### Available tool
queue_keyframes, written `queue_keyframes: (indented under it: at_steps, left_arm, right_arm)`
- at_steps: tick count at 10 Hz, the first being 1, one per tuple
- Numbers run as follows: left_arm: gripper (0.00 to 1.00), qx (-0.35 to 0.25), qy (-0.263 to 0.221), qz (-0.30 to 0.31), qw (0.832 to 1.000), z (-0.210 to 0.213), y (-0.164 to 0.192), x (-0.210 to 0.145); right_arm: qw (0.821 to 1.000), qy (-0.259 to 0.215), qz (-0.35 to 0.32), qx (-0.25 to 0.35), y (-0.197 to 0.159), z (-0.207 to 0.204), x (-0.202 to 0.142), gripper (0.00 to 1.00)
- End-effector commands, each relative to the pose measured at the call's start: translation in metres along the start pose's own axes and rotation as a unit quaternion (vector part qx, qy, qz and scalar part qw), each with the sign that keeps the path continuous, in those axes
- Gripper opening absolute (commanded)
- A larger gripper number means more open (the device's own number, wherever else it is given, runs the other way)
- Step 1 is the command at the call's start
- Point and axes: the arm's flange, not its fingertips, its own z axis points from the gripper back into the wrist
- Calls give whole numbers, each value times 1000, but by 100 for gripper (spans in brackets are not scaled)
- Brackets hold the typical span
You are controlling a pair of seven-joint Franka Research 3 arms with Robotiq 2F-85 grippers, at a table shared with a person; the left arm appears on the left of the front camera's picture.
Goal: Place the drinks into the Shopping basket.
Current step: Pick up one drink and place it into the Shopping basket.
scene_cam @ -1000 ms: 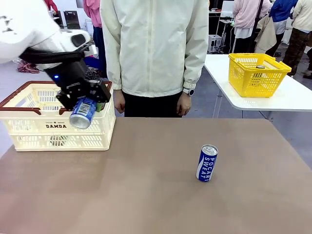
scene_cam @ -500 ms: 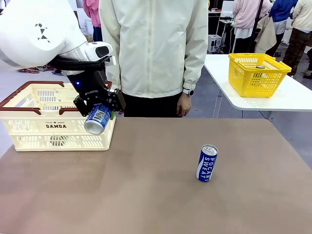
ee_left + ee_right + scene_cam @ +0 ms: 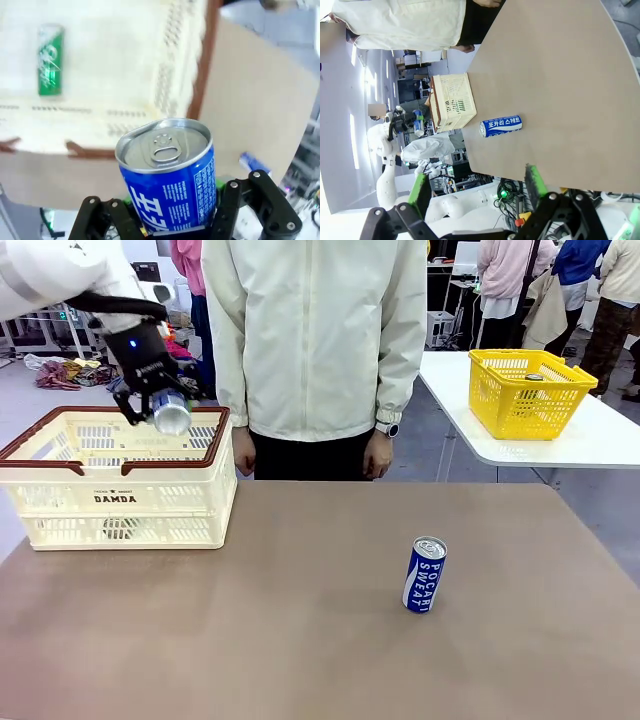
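A person (image 3: 320, 340) stands just behind the counter (image 3: 300, 650), and a yellow mesh basket (image 3: 520, 405) sits on another table, well apart. The left jaws pinch a blue can (image 3: 172, 412) above the Shopping basket (image 3: 60, 510), where a green can (image 3: 50, 60) lies on its side. A second blue can (image 3: 424, 575) stands upright on the counter, while the right jaws are spread wide and empty.

Our front camera faces the person (image 3: 320, 340) across the table (image 3: 300, 660). Our left wrist camera looks down past the left pincer (image 3: 170, 215) and held can (image 3: 170, 185), close above the basket (image 3: 202, 75). Our right one, rolled sideways, sees table, basket and standing can (image 3: 501, 125) far beyond the right pincer (image 3: 477, 185), as the front does.
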Motion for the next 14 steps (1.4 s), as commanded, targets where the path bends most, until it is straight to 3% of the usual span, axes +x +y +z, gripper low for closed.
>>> queue_keyframes:
  at_steps: [1,3,5,9,14]
  left_arm:
    - [0,30,-14,25,999,-11,-13,30]
    - [0,59,-58,54,995,-45,-2,59]
    - [0,103,-81,21,991,-71,5,79]
    - [0,152,-40,2,988,-108,16,83]
    - [0,137,7,3,991,-142,34,88]
  right_arm:
    - [1000,4,7,2,0,2,-1,100]
    - [1000,4,7,2,0,2,-1,100]
    - [1000,4,7,2,0,2,-1,100]
    - [1000,4,7,2,0,2,-1,100]
    - [1000,4,7,2,0,2,-1,100]
